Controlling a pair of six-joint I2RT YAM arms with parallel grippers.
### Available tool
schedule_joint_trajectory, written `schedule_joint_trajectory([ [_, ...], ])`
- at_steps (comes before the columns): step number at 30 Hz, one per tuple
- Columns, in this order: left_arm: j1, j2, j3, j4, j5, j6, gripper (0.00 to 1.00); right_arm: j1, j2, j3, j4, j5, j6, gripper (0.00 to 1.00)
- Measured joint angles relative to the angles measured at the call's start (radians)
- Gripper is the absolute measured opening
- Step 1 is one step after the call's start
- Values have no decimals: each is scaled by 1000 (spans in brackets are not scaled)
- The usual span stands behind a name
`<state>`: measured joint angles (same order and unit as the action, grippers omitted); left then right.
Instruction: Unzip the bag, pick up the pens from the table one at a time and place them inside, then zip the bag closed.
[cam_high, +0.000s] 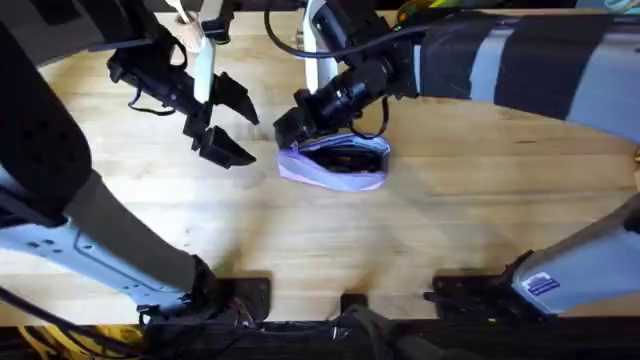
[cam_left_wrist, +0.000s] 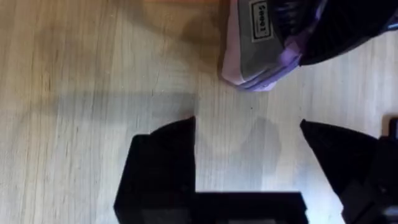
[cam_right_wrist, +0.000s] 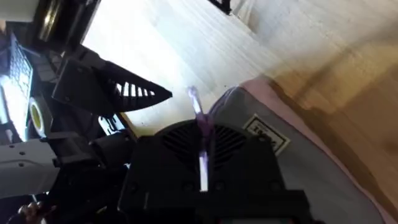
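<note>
A lavender bag (cam_high: 335, 162) lies near the centre of the light wooden table (cam_high: 430, 230), its zip mouth gaping w/ dark contents showing inside; whether those are pens can't be told. The right arm reaches in from abt 2 o'clock of the bag, and the right gripper (cam_high: 292, 128) sits at the bag's 10 o'clock end. In the right wrist view the right gripper (cam_right_wrist: 202, 146) is pinched together on a thin lavender zipper pull (cam_right_wrist: 198, 115) that sticks up between its black fingers (cam_right_wrist: 186, 140), w/ the bag's grey-and-pink side (cam_right_wrist: 298, 168) and a small white label (cam_right_wrist: 267, 134) just beside it. The left gripper (cam_high: 222, 118) hovers over bare wood at abt 9 o'clock of the bag, near but apart, fingers spread wide & holding nothing. The left wrist view confirms it: the left gripper (cam_left_wrist: 249, 149) shows two black fingers (cam_left_wrist: 165, 162) set well apart over plain tabletop (cam_left_wrist: 81, 93), w/ the bag's labelled end (cam_left_wrist: 255, 50) just beyond the fingertips and the other arm's dark gripper on it. A white stick w/ a tan cup (cam_high: 200, 55) stands at the table's far edge, abt 11 o'clock of the bag.
</note>
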<state>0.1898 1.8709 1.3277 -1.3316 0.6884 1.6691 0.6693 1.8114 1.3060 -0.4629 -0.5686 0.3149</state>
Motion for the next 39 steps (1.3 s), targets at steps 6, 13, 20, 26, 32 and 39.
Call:
schedule_joint_trajectory([
  [6, 0, 0, 0, -1, 0, 0, 993, 0, 0, 0, 0, 8, -10, 36],
  [13, 0, 0, 0, -3, 8, 0, 993, 0, 0, 4, -3, 12, -60, 30],
  [20, -1, 0, 0, -3, 83, 0, 993, 0, -22, 55, -17, 42, -105, 30],
  [26, -34, 4, 0, 0, 130, 0, 993, -3, -72, 56, -36, 88, -131, 30],
  [32, -97, 69, 0, 2, 219, 0, 993, -4, -73, 59, -53, 104, -137, 30],
  [39, -153, 90, 0, 3, 261, 0, 993, -4, -73, 59, -53, 105, -137, 30],
])
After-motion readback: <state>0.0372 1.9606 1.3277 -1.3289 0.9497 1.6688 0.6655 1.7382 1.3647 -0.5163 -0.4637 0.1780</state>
